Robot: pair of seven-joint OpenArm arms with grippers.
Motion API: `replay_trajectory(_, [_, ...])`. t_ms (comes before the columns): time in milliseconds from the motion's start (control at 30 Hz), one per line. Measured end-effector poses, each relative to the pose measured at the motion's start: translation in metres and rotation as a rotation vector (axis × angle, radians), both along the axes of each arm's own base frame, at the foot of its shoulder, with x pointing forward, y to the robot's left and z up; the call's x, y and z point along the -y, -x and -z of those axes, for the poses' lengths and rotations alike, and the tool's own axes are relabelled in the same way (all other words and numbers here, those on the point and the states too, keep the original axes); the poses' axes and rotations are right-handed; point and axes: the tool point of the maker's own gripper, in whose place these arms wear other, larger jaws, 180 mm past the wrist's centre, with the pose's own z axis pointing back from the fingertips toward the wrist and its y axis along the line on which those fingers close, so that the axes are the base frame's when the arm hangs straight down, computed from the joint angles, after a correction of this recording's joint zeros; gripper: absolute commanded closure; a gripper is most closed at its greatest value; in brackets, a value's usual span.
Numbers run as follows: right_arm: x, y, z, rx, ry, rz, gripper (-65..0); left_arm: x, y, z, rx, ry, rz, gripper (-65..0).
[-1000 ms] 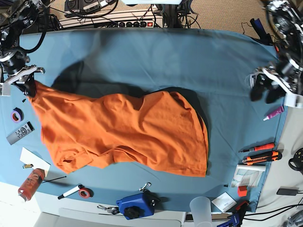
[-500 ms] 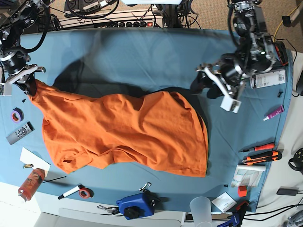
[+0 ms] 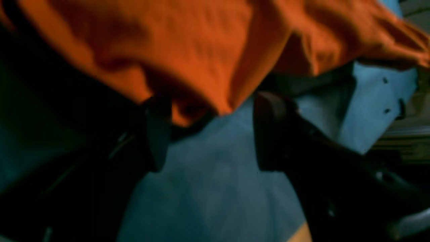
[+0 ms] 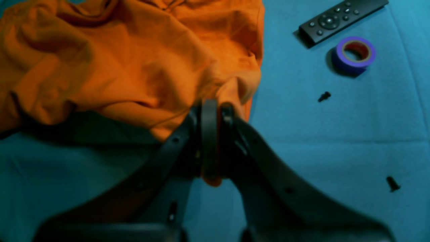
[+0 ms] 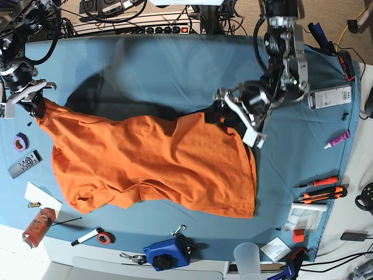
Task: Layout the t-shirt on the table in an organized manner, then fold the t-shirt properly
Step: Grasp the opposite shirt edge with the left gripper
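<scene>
The left claw is hanging released with the plain orange fabric t-shirt edge just ahead between its black fingers, while the right claw is grasping the opposite corner over the teal-blue cloth-covered table; closing too shallow is risking a slip.

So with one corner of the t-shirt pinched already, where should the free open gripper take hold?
Probably the t-shirt's far upper corner, directly below the left gripper. That edge lies loose on the table, so come from above with a jaw either side. The right gripper pins the opposite corner.
</scene>
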Motion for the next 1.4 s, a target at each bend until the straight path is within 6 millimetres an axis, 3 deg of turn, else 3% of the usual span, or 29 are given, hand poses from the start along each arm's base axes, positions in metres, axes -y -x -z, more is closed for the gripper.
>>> replay_trajectory(167, [0.000, 0.000, 0.000, 0.001, 0.000, 0.001, 0.0, -0.006, -0.008, 0.030, -0.101, -0.041, -0.031, -38.4])
replay_trajectory(600, [0.000, 0.000, 0.000, 0.003, 0.000, 0.000, 0.0, -0.006, -0.008, 0.033, -0.108, -0.040, -0.026, -38.4])
replay_trajectory(767, [0.000, 0.000, -0.001, 0.004, 0.000, 0.000, 0.0, -0.018, -0.016, 0.036, -0.089, -0.156, -0.021, -38.3])
replay_trajectory(933, [0.000, -0.001, -0.001, 0.007, 0.000, 0.001, 0.0, -0.033, -0.022, 0.041, -0.089, -0.243, -0.061, -28.9])
replay_trajectory(1233, [0.000, -0.001, -0.001, 0.007, 0.000, 0.001, 0.0, -0.034, -0.022, 0.042, -0.107, -0.229, -0.087, -28.4])
replay_trajectory(1400, [0.000, -0.001, -0.001, 0.007, 0.000, 0.001, 0.0, -0.020, -0.019, 0.041, -0.103, -0.209, -0.052, -24.2])
